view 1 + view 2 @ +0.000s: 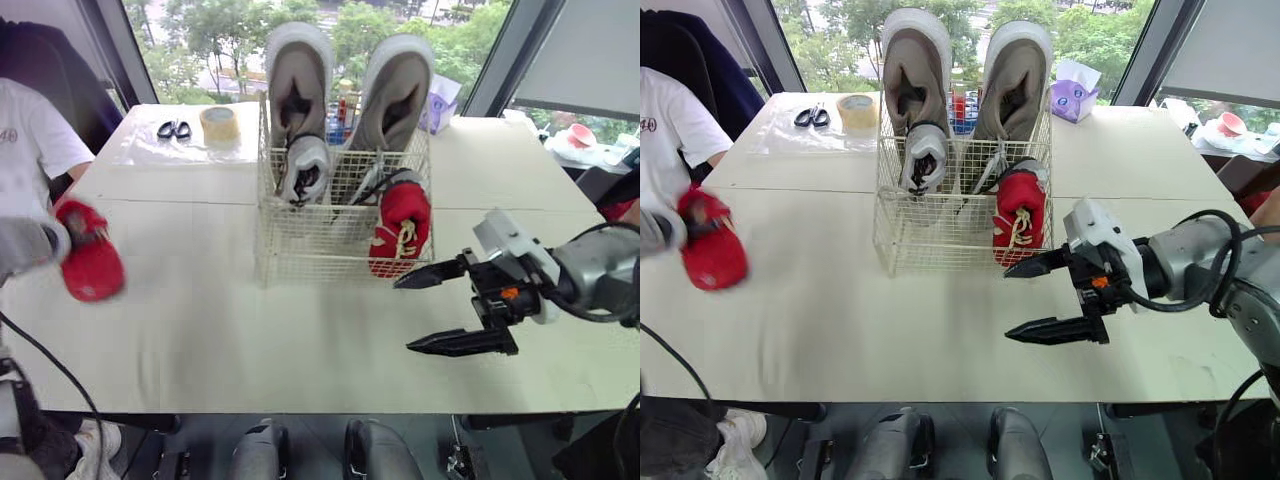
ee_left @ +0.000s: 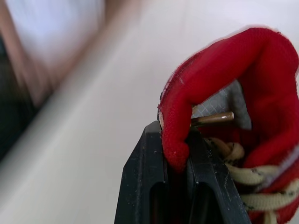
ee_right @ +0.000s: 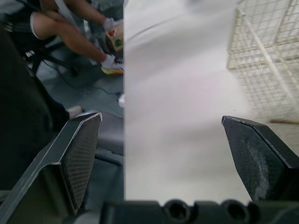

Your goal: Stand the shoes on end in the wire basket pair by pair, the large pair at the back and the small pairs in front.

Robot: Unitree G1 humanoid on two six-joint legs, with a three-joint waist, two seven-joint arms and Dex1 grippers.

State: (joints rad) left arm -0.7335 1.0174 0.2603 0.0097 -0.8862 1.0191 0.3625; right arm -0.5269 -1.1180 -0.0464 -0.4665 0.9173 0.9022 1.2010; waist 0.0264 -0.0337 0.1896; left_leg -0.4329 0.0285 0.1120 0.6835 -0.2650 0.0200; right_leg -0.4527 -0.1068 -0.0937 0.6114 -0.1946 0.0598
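Note:
A white wire basket [image 1: 300, 245] stands mid-table. Two large grey shoes [image 1: 296, 85] stand on end at its back. In front of them stand a small grey-white shoe [image 1: 303, 170] on the left and a small red shoe [image 1: 400, 228] with cream laces on the right. At the table's left edge my left gripper [image 1: 62, 237] is shut on the collar of a second red shoe [image 1: 90, 262], held over the table; the left wrist view shows its rim [image 2: 174, 140] pinched between the fingers. My right gripper [image 1: 435, 310] stands open just right of the basket, holding nothing.
Scissors [image 1: 174, 129] and a roll of tape [image 1: 219, 123] lie at the table's far left. A purple tissue pack [image 1: 1072, 100] sits behind the basket on the right. A person in a white shirt [image 1: 25, 150] sits at the left edge.

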